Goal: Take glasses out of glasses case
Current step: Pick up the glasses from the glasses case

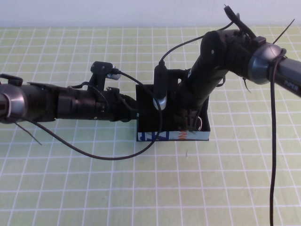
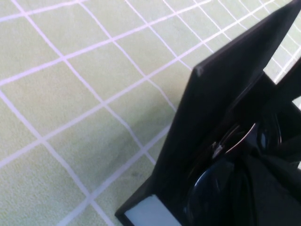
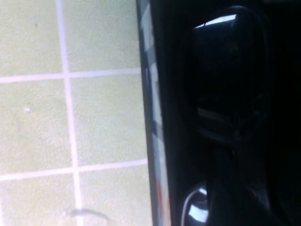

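The long black rectangular glasses case (image 1: pixel 171 110) with white printed front sits open at the table's (image 1: pixel 70 188) centre, the thin metal-framed glasses (image 2: pixel 235 155) inside. The lift should go straight up, case pinned. From 3 o'clock, the right tool (image 1: pixel 190 123) dips steeply into the case; from 9 o'clock, the left tool (image 1: pixel 136 113) reaches level to its end. I cannot tell either tool's opening.
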`<state>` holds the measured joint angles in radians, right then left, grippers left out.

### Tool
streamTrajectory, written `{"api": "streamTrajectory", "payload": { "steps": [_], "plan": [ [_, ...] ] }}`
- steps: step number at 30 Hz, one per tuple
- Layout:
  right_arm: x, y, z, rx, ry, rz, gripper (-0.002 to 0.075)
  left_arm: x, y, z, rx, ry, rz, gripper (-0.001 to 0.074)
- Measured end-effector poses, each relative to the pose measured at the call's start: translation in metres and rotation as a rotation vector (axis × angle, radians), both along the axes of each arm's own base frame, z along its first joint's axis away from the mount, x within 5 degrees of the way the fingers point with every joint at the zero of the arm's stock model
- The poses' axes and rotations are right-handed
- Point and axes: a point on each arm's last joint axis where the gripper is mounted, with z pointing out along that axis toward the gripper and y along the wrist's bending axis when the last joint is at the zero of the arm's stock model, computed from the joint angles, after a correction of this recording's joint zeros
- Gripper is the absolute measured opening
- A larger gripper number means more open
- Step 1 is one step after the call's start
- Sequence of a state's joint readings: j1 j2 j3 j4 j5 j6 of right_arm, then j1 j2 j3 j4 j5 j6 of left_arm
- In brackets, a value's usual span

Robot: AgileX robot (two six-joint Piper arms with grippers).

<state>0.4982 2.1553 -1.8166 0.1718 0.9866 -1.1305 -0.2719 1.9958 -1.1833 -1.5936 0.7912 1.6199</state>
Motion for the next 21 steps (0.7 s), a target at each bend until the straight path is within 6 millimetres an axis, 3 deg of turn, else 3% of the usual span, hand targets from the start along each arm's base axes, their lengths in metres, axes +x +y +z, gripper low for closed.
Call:
{"api": "streamTrajectory", "payload": {
  "steps": [21],
  "plan": [
    [0.0052,0.0022,-0.0050,0.008,-0.024,-0.007,0.0227,-0.0007,0.0002,-0.0008,0.009,0.004,-0.007,-0.0004]
  ]
}}
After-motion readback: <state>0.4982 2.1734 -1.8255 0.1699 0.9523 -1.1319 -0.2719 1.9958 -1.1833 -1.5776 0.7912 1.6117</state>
